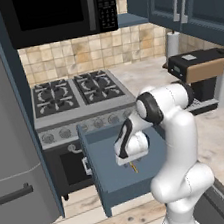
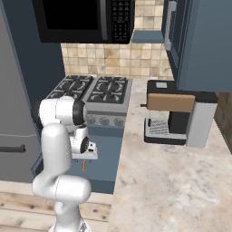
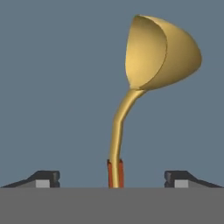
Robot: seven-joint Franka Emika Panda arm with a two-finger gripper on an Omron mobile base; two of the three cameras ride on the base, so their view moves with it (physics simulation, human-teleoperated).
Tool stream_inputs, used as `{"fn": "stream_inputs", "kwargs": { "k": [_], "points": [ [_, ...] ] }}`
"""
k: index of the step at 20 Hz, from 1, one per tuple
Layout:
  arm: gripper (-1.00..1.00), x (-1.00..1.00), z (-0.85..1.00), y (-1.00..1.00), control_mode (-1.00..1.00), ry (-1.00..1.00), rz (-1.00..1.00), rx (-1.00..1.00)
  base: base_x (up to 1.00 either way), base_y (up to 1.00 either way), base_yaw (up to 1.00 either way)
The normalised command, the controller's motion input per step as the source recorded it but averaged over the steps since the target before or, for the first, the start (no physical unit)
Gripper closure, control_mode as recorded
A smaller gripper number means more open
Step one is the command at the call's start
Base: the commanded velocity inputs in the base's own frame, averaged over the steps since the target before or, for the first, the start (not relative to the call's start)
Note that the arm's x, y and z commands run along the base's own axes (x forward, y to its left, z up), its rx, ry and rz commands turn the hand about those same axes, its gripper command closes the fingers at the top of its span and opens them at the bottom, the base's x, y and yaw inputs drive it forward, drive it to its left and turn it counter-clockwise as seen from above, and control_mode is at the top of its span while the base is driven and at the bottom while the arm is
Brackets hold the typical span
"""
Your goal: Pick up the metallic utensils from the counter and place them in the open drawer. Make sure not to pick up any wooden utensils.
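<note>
Golden spoon [image 3: 151, 65] hangs between wide-spread fingers [image 3: 43, 178], untouched by either; gripper [image 1: 131, 165] poised over drawer [image 1: 114, 182], likely letting spoon drop inside.

Arm [image 1: 177, 145] is presenting glossy white rounded link housings with dark joint bands; end effector [image 3: 112, 178] is showing two small dark fingertips [image 3: 43, 177] with pale grey faces.
</note>
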Motion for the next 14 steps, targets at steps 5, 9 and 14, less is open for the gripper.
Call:
{"fn": "stream_inputs", "kwargs": {
  "k": [5, 9, 14],
  "points": [
    [-1.0, 0.14, 0.81, 0.0, -1.0, -0.01, 0.0, 0.0, 0.0, 0.0, 0.0],
    [-1.0, 0.16, 1.0, 0.0, -1.0, 0.0, 0.0, 0.0, 0.0, 0.0, 0.0],
    [-1.0, 0.03, 1.0, 0.0, -1.0, 0.0, 0.0, 0.0, 0.0, 0.0, 0.0]
  ]
}}
